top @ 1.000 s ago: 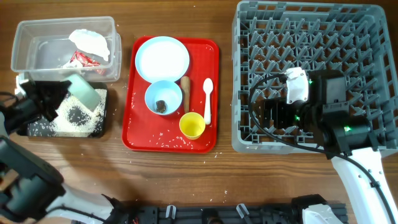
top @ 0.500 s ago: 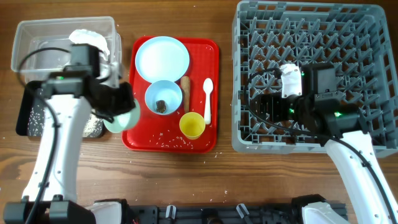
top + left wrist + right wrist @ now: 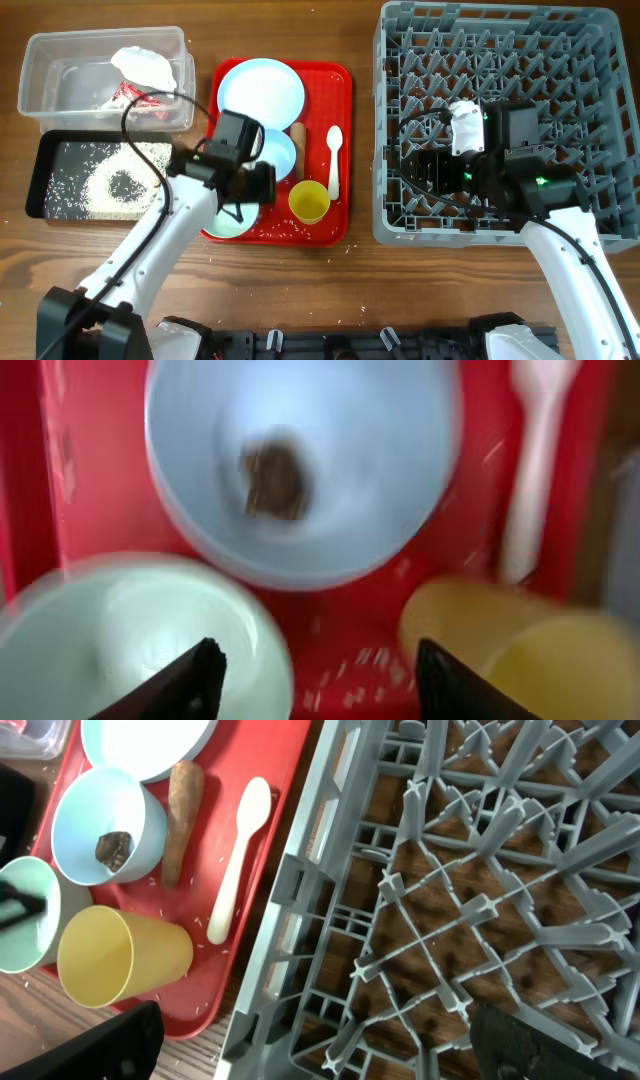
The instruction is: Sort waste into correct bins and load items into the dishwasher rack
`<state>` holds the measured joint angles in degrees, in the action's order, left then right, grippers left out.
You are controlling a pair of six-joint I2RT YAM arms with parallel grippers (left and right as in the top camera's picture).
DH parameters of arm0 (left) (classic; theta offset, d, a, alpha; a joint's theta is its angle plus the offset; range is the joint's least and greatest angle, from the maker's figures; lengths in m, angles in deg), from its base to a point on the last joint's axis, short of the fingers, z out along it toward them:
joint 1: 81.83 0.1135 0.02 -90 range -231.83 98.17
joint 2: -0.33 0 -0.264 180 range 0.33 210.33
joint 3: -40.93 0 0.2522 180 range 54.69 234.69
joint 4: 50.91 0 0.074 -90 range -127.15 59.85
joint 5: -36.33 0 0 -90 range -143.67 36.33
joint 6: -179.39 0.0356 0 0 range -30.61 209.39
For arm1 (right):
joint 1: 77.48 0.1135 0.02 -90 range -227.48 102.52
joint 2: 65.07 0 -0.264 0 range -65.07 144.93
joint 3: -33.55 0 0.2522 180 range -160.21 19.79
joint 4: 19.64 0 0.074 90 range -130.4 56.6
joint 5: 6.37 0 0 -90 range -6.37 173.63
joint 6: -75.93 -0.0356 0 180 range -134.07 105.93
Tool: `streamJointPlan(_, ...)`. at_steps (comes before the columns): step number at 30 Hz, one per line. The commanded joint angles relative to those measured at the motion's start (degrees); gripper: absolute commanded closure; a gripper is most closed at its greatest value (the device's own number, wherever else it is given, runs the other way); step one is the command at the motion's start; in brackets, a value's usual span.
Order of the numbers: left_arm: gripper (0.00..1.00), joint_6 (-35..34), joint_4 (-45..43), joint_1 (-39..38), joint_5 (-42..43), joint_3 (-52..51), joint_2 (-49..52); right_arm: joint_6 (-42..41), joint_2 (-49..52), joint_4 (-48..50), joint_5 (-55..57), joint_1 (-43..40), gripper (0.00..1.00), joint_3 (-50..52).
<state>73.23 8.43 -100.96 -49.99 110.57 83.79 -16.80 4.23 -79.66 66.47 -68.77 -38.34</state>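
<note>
Mint-green bowl sits empty on the red tray under the left gripper, fingers spread; it has just been carried there and let go; right gripper gapes too.

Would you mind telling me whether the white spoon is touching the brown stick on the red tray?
Apart. The right wrist view shows a strip of bare red tray between the white spoon and the brown stick.

text: none legible | labels: none | numbers: none
</note>
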Motion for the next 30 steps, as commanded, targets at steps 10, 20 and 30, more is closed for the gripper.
streamJointPlan(10,0.4,19.06,-17.05,-4.2,-0.76,5.42,15.26,-0.46,0.31,-0.02,-0.98,0.39,0.0,-1.01)
streamJointPlan(20,0.94,14.82,-18.08,-5.62,-3.78,5.33,19.93,-0.44,0.31,-0.07,-0.96,0.39,0.0,-1.01)
streamJointPlan(30,0.96,1.92,-1.57,3.8,4.07,18.08,4.72,-0.46,0.35,-0.15,-0.98,0.39,0.0,-1.01)
